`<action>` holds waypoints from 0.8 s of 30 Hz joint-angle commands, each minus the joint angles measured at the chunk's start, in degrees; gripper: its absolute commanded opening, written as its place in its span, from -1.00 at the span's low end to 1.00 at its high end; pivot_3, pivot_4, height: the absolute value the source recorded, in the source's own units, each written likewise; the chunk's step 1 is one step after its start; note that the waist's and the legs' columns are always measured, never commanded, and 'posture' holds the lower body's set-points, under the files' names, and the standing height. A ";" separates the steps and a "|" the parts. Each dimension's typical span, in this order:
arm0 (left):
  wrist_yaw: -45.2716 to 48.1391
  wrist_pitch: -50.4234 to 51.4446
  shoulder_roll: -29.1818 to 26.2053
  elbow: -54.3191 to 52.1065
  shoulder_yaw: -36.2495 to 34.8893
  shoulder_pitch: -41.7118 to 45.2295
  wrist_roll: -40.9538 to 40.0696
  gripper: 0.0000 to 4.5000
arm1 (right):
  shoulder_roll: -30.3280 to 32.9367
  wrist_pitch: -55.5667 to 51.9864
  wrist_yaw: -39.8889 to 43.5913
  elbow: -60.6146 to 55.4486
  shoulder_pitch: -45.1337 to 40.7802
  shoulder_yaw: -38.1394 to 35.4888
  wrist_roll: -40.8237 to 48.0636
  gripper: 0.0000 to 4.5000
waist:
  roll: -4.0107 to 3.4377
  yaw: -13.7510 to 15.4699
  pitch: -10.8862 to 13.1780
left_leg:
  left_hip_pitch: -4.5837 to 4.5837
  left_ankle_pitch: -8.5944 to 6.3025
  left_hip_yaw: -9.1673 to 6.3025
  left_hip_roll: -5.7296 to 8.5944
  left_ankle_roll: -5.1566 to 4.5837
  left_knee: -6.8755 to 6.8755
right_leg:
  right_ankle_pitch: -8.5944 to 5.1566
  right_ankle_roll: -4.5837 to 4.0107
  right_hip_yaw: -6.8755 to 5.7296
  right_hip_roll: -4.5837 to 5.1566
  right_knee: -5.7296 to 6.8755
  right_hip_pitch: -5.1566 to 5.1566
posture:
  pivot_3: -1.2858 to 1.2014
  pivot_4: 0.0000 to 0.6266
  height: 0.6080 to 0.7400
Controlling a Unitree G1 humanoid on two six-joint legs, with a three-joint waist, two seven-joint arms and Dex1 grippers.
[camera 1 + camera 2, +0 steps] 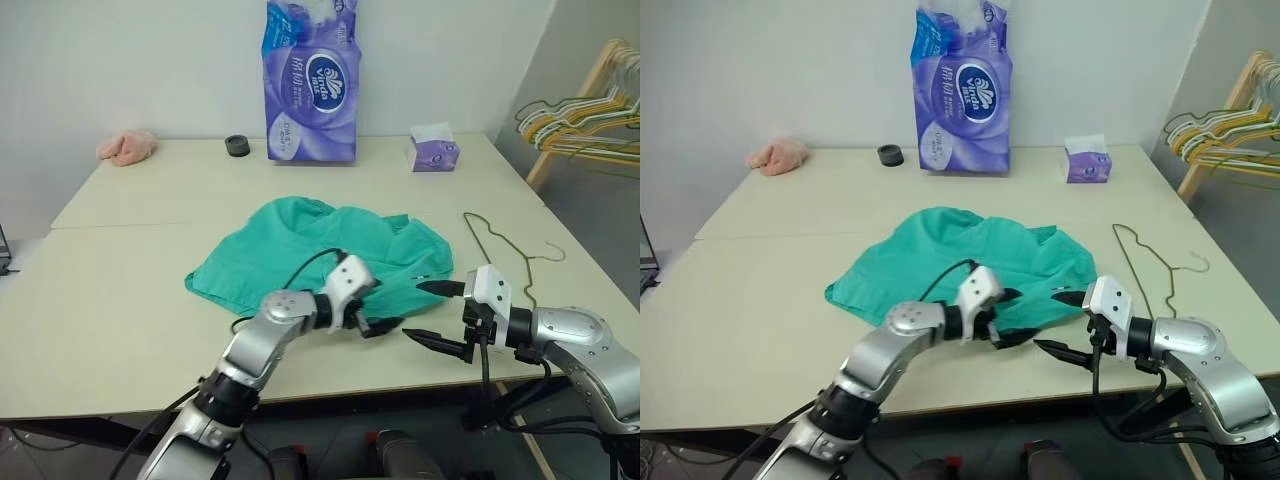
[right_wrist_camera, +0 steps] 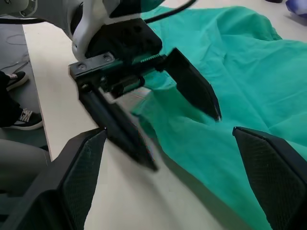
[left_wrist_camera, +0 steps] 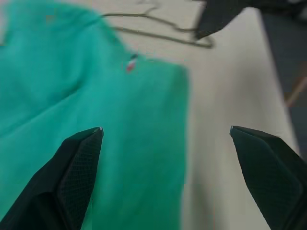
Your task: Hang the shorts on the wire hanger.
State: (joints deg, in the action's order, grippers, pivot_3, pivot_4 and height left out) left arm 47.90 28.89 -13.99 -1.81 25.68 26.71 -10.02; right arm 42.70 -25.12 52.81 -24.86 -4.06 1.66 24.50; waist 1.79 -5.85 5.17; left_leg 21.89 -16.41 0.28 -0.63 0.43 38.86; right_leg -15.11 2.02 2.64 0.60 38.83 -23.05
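Left gripper (image 1: 1012, 318): jaws wide apart, empty, pointing at the right gripper, over the near edge of the shorts (image 1: 940, 250).
Right gripper (image 1: 1060, 322): 2 fingers spread, empty, just beside the shorts' near corner, facing the left gripper.

Right hand (image 2: 168, 143): its two black fingers (image 2: 72, 177) stand wide apart, with nothing between them. Beyond them lie the teal-green shorts (image 2: 240, 86), rumpled on the pale table (image 2: 129, 201), with one edge near the table's side. The left hand (image 2: 187, 129) hangs over that edge, fingers parted, empty. A person's dark shoe (image 2: 21, 120) shows past the table edge.
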 commanded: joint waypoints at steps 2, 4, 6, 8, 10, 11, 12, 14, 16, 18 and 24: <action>-1.17 -5.47 2.78 11.12 5.19 4.90 6.74 0.99 | 0.24 1.41 -0.05 -1.97 0.57 -0.33 -0.83 1.00 | 0.00 -0.47 0.00 | 0.00 0.00 -0.04 0.01 0.00 0.00 | -0.01 0.00 -0.02 -0.02 0.00 0.00 | -0.14 -0.77 1.00; -2.76 -7.09 3.94 15.09 5.44 5.75 8.71 0.99 | 0.30 1.74 -0.02 -2.02 1.05 -0.56 -1.12 1.00 | 0.00 -0.72 0.00 | 0.01 0.00 -0.04 0.01 0.00 -0.01 | -0.01 0.01 -0.01 -0.03 -0.01 0.00 | -0.14 -0.77 1.00; -3.42 -9.18 4.35 17.28 5.53 6.04 10.27 0.99 | 0.39 1.98 -0.03 -2.05 1.39 -0.83 -1.24 1.00 | 0.00 -0.94 0.01 | 0.01 -0.01 -0.04 -0.01 -0.01 -0.02 | -0.01 0.01 0.02 -0.05 -0.04 -0.02 | -0.14 -0.77 1.00; -3.91 -12.00 4.13 19.15 6.00 6.09 12.18 0.99 | 0.63 2.38 0.14 -1.85 1.67 -1.14 -1.44 1.00 | 0.00 -0.92 0.01 | 0.04 -0.01 -0.06 -0.04 -0.01 -0.02 | -0.01 0.01 0.02 -0.07 -0.05 -0.04 | -0.14 -0.77 1.00; -4.62 -14.33 3.69 20.40 6.28 5.93 14.05 0.99 | 0.93 2.83 0.38 -1.56 1.77 -1.34 -1.72 1.00 | 0.00 -0.89 0.00 | 0.03 -0.01 -0.05 -0.04 -0.01 -0.02 | -0.01 0.01 0.03 -0.06 -0.05 -0.03 | -0.14 -0.77 1.00; -4.47 -14.27 3.61 20.45 5.75 5.63 13.92 0.92 | 1.10 3.09 0.53 -1.39 1.68 -1.32 -1.90 1.00 | 0.00 -0.88 0.00 | 0.02 -0.01 -0.05 -0.04 -0.01 -0.02 | -0.01 0.01 0.02 -0.06 -0.05 -0.02 | -0.14 -0.77 1.00; -3.77 -14.04 3.25 20.02 5.09 5.21 13.46 0.82 | 1.39 3.46 0.74 -1.13 1.49 -1.21 -2.26 1.00 | 0.00 -0.88 0.00 | 0.02 -0.01 -0.05 -0.04 -0.01 -0.02 | -0.01 0.01 0.02 -0.06 -0.05 -0.02 | -0.13 -0.77 1.00; -3.46 -13.94 1.91 18.89 3.29 4.37 12.94 0.61 | 2.26 5.11 1.34 0.01 1.03 -0.78 -3.80 1.00 | 0.00 -0.91 0.00 | 0.02 -0.01 -0.05 -0.04 -0.01 -0.02 | -0.01 0.01 0.02 -0.06 -0.05 -0.02 | -0.13 -0.78 1.00; -2.70 -13.21 -0.14 16.61 1.38 3.28 11.93 0.34 | 2.80 6.09 1.94 1.17 0.45 -0.86 -4.48 1.00 | 0.00 -1.21 0.00 | 0.00 -0.01 -0.04 -0.07 -0.01 -0.02 | -0.01 0.01 0.03 -0.09 -0.05 -0.03 | -0.12 -0.77 1.00; -1.64 -12.21 -2.24 13.84 -0.28 1.96 10.74 0.08 | 3.08 6.57 2.46 2.00 -0.16 -1.15 -4.50 1.00 | 0.00 -1.70 0.00 | -0.01 -0.01 -0.05 -0.12 -0.01 -0.05 | -0.02 0.00 0.02 -0.14 -0.04 -0.04 | -0.12 -0.77 1.00; 3.19 -0.79 -12.85 -0.82 -12.43 -5.67 0.59 -0.76 | 3.04 9.33 3.56 6.60 -3.87 -1.19 -5.89 1.00 | -0.13 -2.36 0.09 | 0.00 -0.01 -0.10 -0.28 -0.01 -0.09 | -0.05 -0.06 0.02 -0.15 0.03 -0.11 | -0.11 -0.77 1.00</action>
State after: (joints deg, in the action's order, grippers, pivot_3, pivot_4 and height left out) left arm 49.69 25.85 -25.20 2.24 17.48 21.45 -6.15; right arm 45.64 -17.91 56.03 -18.60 -6.48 1.39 19.05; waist 1.65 -8.21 5.27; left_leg 21.89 -16.42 0.17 -1.02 0.42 38.77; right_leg -15.17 1.95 2.65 0.46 38.87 -23.16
